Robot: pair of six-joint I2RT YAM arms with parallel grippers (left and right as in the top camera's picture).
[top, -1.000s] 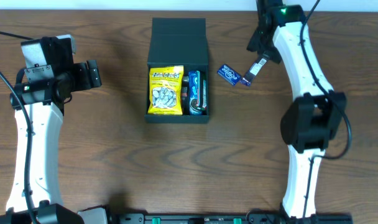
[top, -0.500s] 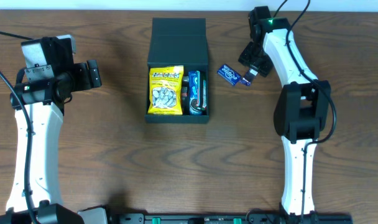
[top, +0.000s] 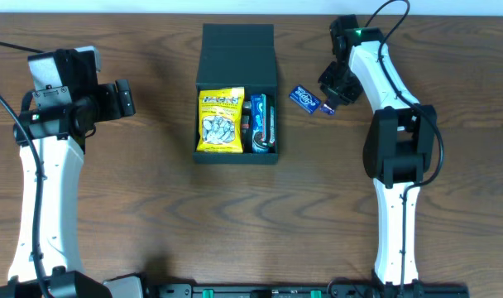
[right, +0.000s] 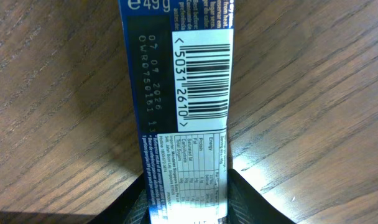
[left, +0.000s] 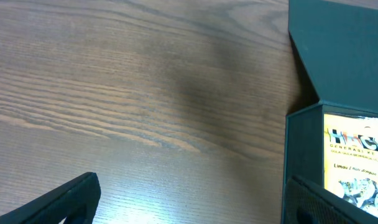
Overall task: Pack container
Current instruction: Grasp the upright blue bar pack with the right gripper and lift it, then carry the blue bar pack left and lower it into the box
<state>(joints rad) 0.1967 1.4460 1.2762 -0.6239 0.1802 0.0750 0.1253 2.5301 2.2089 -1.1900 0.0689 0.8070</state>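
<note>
Item: container [top: 236, 91], dark teal-black matte cardboard box, roughly square.
Lid: hinged flap, open, folded back flat on the table at the far side of the box.
Pose: upright, mouth facing up, sides square to the table edges.
Location: middle of the table towards its far edge, between the two arms.
Contents: yellow snack packet [top: 220, 121] filling the left part; blue packet [top: 259, 114] along the right wall.
Left wrist view: a box corner and the open flap [left: 338, 46] show at the right.
</note>
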